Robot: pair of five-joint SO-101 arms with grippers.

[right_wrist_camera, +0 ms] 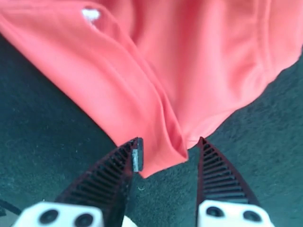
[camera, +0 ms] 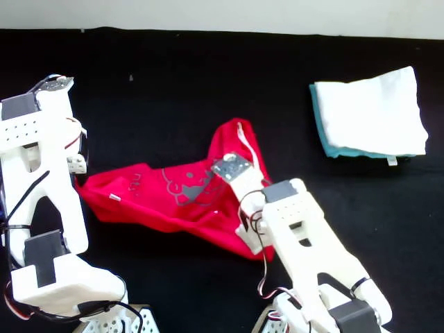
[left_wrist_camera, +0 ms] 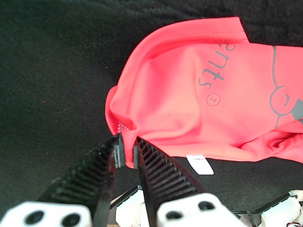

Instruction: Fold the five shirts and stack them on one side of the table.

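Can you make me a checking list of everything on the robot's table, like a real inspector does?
Surface: table covered in black cloth.
Job's things: red shirt crumpled and unfolded mid-table; white shirt folded, lying on a folded teal shirt at the far right side.
Clutter: nothing seen.
Hands: left hand at the red shirt's edge; right hand open, astride a fold of the same shirt.
Cables: thin wires run along both arms.
Surroundings: pale wall behind the table.
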